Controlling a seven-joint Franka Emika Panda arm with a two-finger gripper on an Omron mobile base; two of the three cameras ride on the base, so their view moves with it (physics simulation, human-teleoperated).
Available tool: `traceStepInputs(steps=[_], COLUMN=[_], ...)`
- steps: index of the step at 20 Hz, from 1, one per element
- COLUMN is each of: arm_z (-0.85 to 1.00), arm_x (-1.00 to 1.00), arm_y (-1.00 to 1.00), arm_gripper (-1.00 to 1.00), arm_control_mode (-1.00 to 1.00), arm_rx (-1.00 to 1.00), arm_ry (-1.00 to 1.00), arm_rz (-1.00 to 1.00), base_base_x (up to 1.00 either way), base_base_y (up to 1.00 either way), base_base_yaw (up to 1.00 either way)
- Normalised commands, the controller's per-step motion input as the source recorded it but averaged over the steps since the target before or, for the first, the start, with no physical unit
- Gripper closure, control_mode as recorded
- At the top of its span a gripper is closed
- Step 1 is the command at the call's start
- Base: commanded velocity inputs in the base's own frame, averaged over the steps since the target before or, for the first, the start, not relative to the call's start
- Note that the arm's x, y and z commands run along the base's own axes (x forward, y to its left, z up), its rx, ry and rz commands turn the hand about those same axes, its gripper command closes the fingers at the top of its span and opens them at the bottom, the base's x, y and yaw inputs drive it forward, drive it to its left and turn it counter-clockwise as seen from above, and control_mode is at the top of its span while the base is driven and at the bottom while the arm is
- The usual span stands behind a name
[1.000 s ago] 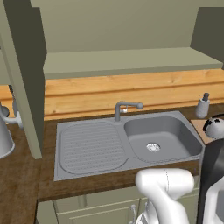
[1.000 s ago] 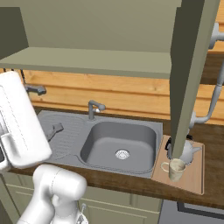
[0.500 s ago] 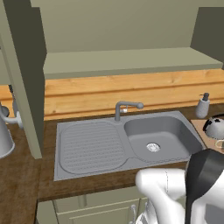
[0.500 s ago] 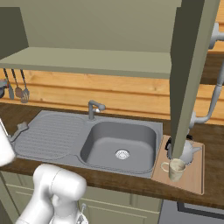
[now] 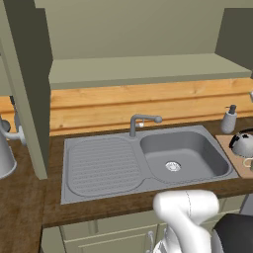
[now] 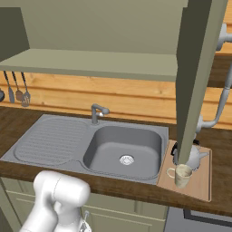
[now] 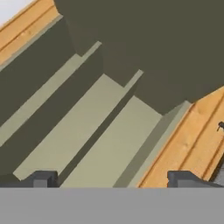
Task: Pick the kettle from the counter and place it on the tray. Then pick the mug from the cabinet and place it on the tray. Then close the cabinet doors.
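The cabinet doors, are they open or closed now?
Open. The cabinet doors stand swung out edge-on, so the bare shelf and the back wall behind it show in both base views. The mug already stands on the tray.

- Gripper [image 7: 111, 180] at six o'clock — two dark fingertips [image 7: 43, 179] standing wide apart, nothing between them.
- Olive-grey cabinet [image 7: 94, 127] panels run as pale and shadowed bands from seven o'clock toward one o'clock.
- Orange wood planking [image 7: 192, 144] lies at four o'clock, with another strip at eleven o'clock.
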Motion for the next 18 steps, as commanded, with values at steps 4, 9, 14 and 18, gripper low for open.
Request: traceStepInputs(steps=[4, 9, 14, 18], arm_z=[0.0, 0.0, -0.04, -0.08], arm_x=[0.25, 0.45, 0.16, -0.01], arm_y=[0.76, 0.78, 0.87, 0.75], arm_gripper=[-1.0, -1.0, -1.0, -1.0], arm_control_mode=[-1.0, -1.0, -1.0, -1.0], arm_rx=[0.05, 0.02, 0.0, 0.1], arm_ry=[0.0, 0.06, 0.16, 0.21], arm_rz=[0.52, 0.39, 0.32, 0.25], base_base_x=[0.0, 0.0, 0.0, 0.0], base_base_y=[0.0, 0.0, 0.0, 0.0], base_base_yaw=[0.0, 0.0, 0.0, 0.0])
